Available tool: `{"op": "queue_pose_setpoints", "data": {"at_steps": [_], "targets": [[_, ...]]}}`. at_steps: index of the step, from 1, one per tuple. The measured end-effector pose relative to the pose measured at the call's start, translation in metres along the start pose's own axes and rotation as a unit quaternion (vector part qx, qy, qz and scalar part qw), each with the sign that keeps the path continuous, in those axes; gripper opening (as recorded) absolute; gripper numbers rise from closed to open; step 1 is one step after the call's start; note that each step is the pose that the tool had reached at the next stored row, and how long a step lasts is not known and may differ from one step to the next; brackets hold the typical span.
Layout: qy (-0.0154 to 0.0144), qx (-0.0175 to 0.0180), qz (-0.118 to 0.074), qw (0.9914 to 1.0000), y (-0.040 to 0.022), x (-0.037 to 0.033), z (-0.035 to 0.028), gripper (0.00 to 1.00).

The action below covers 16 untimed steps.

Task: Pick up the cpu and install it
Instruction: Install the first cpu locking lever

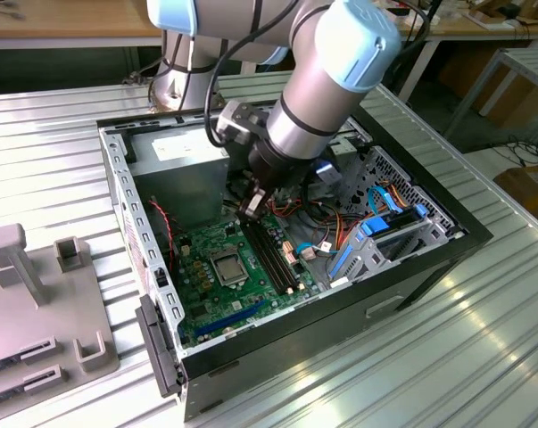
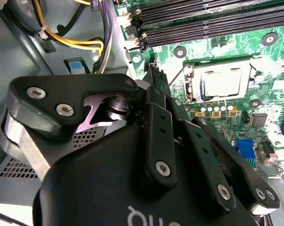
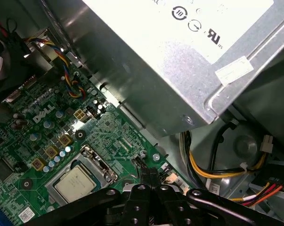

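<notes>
The tool (image 2: 156,77) stands over the green board (image 2: 269,61), its black fingers (image 2: 159,84) pressed together with nothing visible between them. The cpu (image 2: 222,81) lies flat inside the socket (image 2: 192,80), apart from the fingertips. The socket's cover appears closed, though this is unclear. Memory slots (image 2: 203,21) run beyond the socket. Yellow cables (image 2: 71,44) cross the grey case wall (image 2: 19,61).

White lettering is printed on the green circuit board (image 3: 38,117), and round marks and a pale printed sticker (image 3: 233,69) on the silvery metal box (image 3: 156,61)
</notes>
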State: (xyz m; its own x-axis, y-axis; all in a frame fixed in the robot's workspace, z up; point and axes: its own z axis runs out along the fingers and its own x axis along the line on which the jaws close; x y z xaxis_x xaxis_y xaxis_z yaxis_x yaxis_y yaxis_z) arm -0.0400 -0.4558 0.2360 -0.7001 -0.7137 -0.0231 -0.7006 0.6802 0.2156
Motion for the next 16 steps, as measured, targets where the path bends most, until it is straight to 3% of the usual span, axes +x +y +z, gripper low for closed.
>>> {"op": "queue_pose_setpoints", "data": {"at_steps": [8, 16], "targets": [[0.0037, 0.0026, -0.004, 0.99998, -0.0029, 0.0031, -0.0011, 0.11], [0.0085, 0.0029, -0.022, 0.99971, -0.0082, 0.0087, -0.0024, 0.11]]}}
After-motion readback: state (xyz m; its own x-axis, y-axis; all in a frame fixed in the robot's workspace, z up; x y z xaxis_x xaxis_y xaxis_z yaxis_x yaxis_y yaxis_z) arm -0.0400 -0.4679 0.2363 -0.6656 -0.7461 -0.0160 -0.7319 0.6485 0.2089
